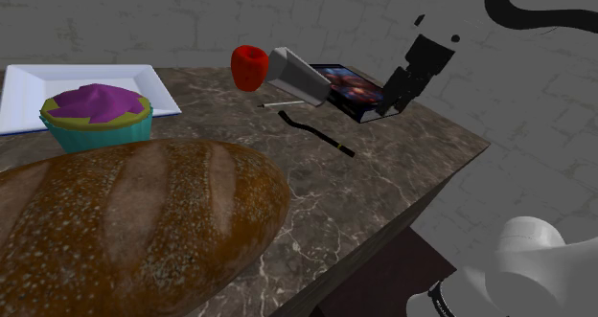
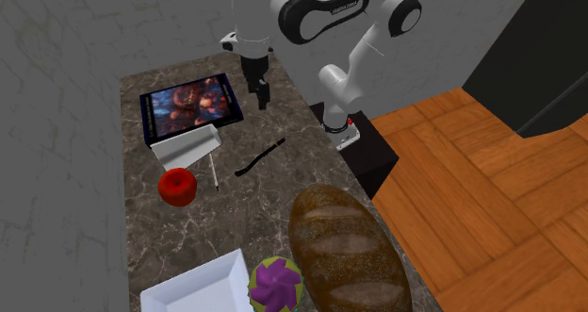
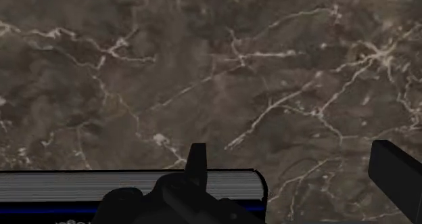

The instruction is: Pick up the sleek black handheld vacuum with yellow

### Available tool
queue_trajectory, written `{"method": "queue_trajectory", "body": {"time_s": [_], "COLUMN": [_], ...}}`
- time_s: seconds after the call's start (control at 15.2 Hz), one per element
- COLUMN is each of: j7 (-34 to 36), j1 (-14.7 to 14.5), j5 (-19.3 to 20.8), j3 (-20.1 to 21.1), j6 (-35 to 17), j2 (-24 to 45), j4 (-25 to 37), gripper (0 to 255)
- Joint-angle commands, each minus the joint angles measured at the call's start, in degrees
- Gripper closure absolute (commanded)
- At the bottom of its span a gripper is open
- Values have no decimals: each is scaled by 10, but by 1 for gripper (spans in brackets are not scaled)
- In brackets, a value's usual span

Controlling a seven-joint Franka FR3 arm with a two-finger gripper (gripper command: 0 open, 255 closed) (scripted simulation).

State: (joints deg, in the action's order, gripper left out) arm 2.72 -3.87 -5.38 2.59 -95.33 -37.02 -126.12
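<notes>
The black gripper (image 2: 261,101) hangs wide open, holding nothing, beside the flat picture book (image 2: 188,103). The thin black vacuum with a yellow tip (image 2: 259,157) lies near the book, not picked up yet.

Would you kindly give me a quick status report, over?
Tool open, above the marble tabletop beside the book. Slim black vacuum lying untouched mid-table. Thin white stick nearby.

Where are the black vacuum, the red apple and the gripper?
black vacuum (image 2: 259,158): second exterior view, middle of its thin body.
red apple (image 1: 249,67): shoulder view, centre of its facing side.
gripper (image 2: 262,104): second exterior view, midway between its fingertips.
</notes>
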Motion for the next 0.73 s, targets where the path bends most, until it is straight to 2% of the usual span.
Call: {"method": "queue_trajectory", "body": {"time_s": [0.0, 0.66], "j7": [0, 8], "j1": [-13, -67], "j5": [-9, -34], "j3": [14, 87], "j6": [-7, -16], "j2": [26, 183], "j4": [14, 143], "gripper": [0, 0]}}
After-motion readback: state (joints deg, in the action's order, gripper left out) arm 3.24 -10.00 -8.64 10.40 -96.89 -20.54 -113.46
